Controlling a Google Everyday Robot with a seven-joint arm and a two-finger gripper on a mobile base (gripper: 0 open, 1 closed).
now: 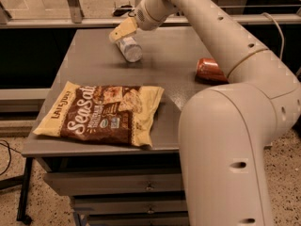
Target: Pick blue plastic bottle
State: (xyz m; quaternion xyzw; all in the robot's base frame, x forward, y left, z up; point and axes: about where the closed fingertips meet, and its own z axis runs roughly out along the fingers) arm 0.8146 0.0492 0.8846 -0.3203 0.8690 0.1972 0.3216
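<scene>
The blue plastic bottle point(129, 49) lies on its side at the back of the grey table point(94, 67), a clear bottle with a pale label. My gripper point(121, 31) has tan fingers and hangs right over the bottle's far end, at the end of the white arm point(197, 13) that reaches in from the right. The gripper covers the bottle's far end.
An orange-red soda can point(209, 69) lies on its side at the table's right, partly behind the arm. A yellow and brown snack bag point(101, 113) lies flat at the front left. Drawers point(117, 185) sit under the table. A railing runs behind.
</scene>
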